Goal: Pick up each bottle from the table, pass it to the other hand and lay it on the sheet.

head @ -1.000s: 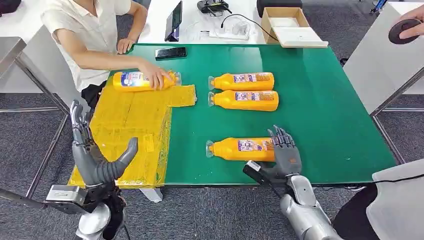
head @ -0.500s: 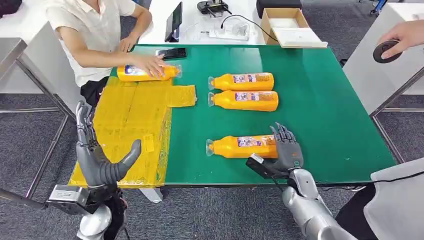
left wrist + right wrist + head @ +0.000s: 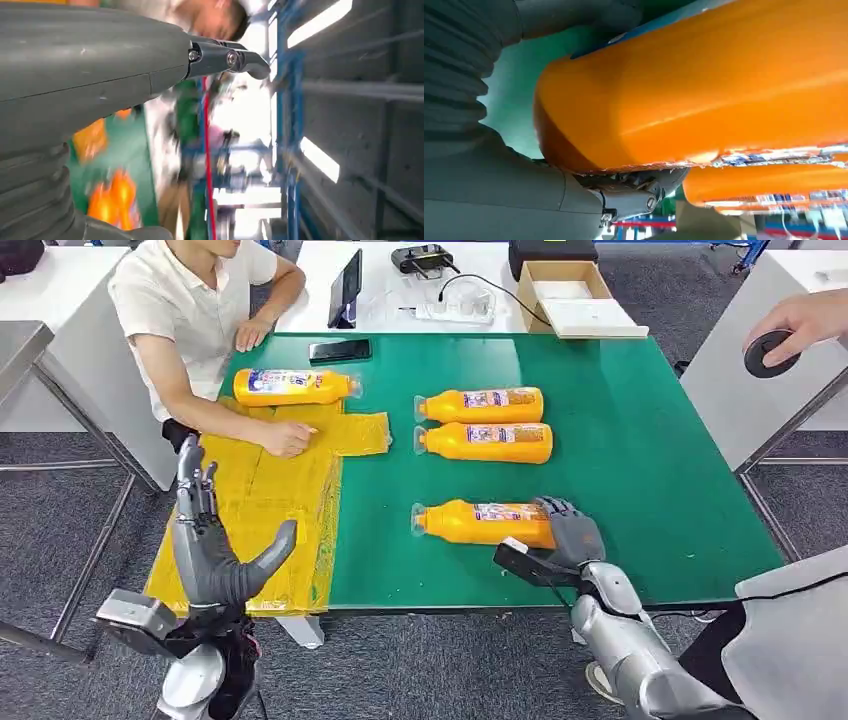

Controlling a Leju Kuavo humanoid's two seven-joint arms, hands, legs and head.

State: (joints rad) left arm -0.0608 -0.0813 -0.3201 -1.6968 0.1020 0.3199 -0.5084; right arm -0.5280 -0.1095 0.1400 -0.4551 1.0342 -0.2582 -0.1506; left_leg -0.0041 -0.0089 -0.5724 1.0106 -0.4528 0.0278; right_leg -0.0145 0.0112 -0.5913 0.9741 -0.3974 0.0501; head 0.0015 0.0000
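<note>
The green table (image 3: 640,470) serves as the landmark. At its near edge the right hand (image 3: 565,540) wraps the base end of the nearest orange bottle (image 3: 480,524), fingers curled over the top and thumb under it; the right wrist view shows that bottle's (image 3: 704,85) bottom a little clear of the palm. The bottle lies on its side on the table, cap pointing toward the yellow sheet (image 3: 265,505). Off the table's near-left corner, the left hand (image 3: 215,560) is raised in the air with fingers straight and apart, thumb out, holding nothing. The sheet covers the table's left part and hangs over its near edge. A person's hand (image 3: 288,438) rests on the sheet's far part. Mid-table lie 2 more orange bottles (image 3: 484,423) side by side and touching, caps toward the sheet. Just beyond the sheet's far edge lies 1 bottle with a blue label (image 3: 292,386). A black phone (image 3: 339,350) lies at the table's far edge.
</note>
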